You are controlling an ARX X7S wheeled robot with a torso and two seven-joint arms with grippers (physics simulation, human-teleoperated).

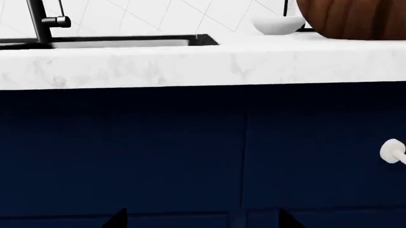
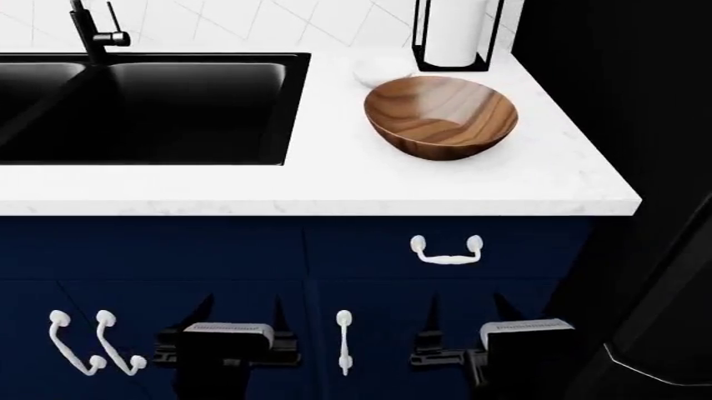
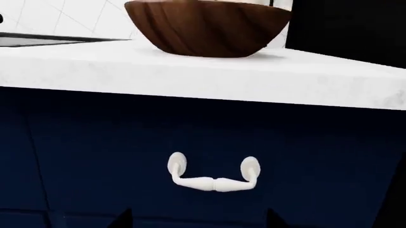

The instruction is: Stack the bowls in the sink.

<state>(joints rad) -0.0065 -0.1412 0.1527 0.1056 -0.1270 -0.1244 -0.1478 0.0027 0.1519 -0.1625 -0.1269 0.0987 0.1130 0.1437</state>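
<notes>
The large brown wooden bowl sits on the white counter, right of the black sink. It also shows in the left wrist view and the right wrist view. The small white bowl stands behind it near the wall, and shows in the left wrist view. My left gripper and right gripper are both open and empty, low in front of the navy cabinet, below the counter edge. Only their dark fingertips show in the left wrist view and the right wrist view.
A white paper-towel roll in a black stand is at the back right. A black faucet rises behind the sink. White handles stick out of the cabinet front. A black wall borders the counter's right end.
</notes>
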